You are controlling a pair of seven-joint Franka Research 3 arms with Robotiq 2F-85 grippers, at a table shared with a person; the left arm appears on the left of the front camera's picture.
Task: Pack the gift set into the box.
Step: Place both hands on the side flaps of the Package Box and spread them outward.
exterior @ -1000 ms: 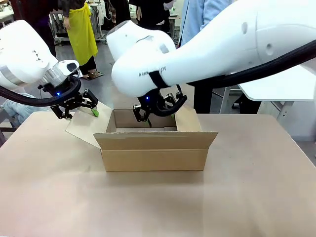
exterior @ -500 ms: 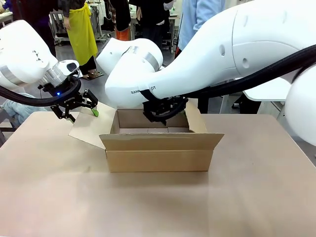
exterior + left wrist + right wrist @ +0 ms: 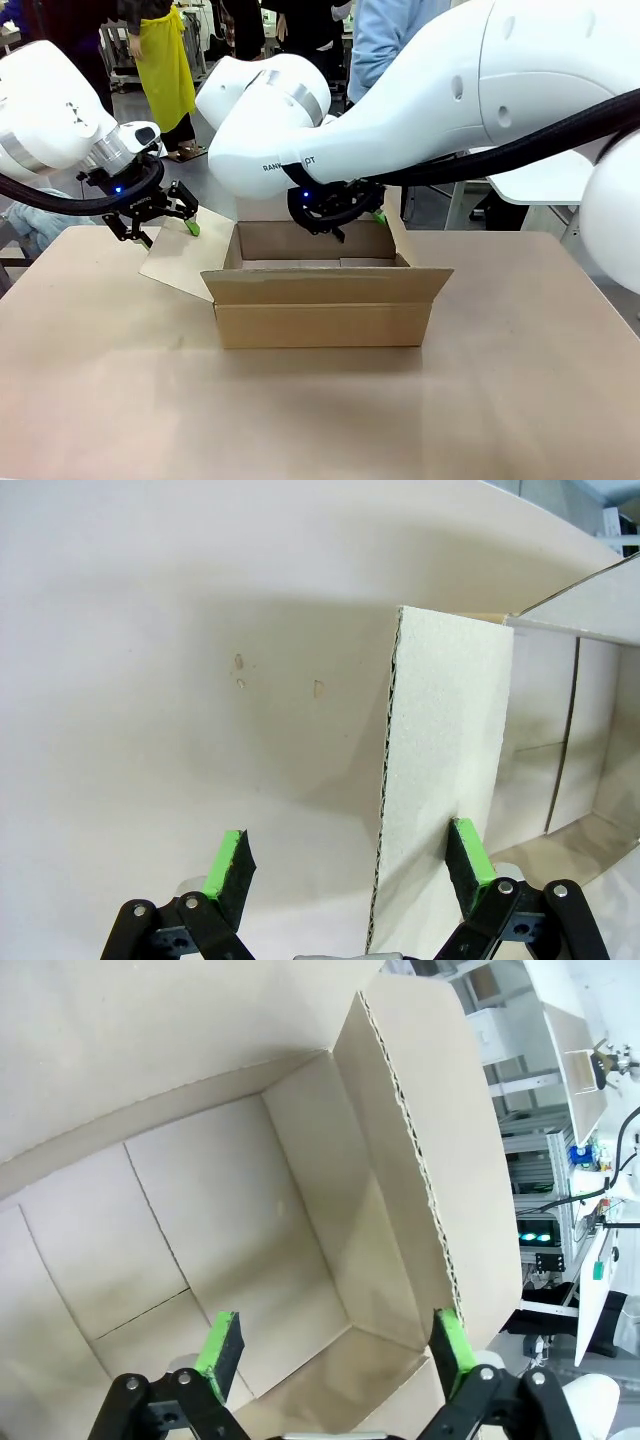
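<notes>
Box (image 3: 320, 310): flaps open
Left end effector (image 3: 163, 221): spread wide astride left flap (image 3: 176, 263), not clamped
Right end effector (image 3: 338, 217): spread wide, empty
Risk: loose flap swings inward, blocking packing

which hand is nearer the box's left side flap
Left. The left hand is open astride the edge of the flap; the right hand hovers open above the far side of the box.

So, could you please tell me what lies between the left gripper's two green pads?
The corrugated edge of the box's open flap, seen in the left wrist view.
</notes>
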